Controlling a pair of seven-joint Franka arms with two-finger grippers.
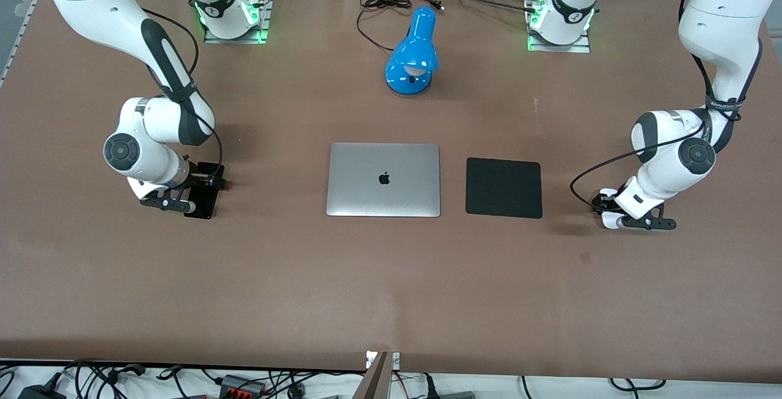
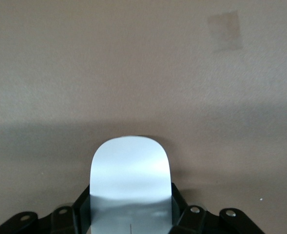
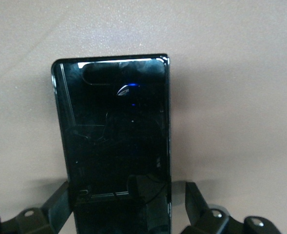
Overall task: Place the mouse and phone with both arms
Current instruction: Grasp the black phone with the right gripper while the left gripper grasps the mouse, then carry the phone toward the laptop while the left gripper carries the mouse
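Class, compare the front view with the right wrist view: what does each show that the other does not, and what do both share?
Only the front view shows the laptop, the mouse pad, the blue lamp, and the left gripper low at the table around the mouse.

Only the right wrist view shows the phone's glossy face with its reflections, and a finger beside each long edge.

Both show the phone between the fingers of the right gripper and the brown table.

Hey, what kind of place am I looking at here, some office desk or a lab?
Most likely a robotics lab staged as a desk: two robot arms bolted to a brown table that holds a closed laptop, a mouse pad and a blue lamp, with cables along its edge.
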